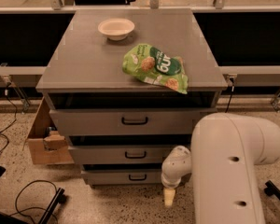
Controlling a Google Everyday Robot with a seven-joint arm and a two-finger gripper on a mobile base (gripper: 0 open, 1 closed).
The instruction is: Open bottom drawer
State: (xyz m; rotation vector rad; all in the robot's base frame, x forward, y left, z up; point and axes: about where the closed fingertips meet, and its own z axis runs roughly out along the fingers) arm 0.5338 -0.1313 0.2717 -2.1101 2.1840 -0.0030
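The grey cabinet [130, 64] has three drawers. The bottom drawer [112, 177] is the lowest, with a shallow grey front and a small black loop handle [137, 177]. Its front sits just under the middle drawer [107, 155], and none of its inside shows. My gripper [169, 197] hangs down from the white wrist [176, 167], near the floor. It is just right of and below the bottom drawer's handle, in front of the drawer's right end, and apart from the handle. My large white arm [233, 171] fills the lower right.
A white bowl [116, 28] and a green snack bag [156, 68] lie on the cabinet top. The top drawer [93, 121] has a wider handle. An open cardboard box [44, 139] stands left of the cabinet. Black cables [32, 197] lie on the floor at lower left.
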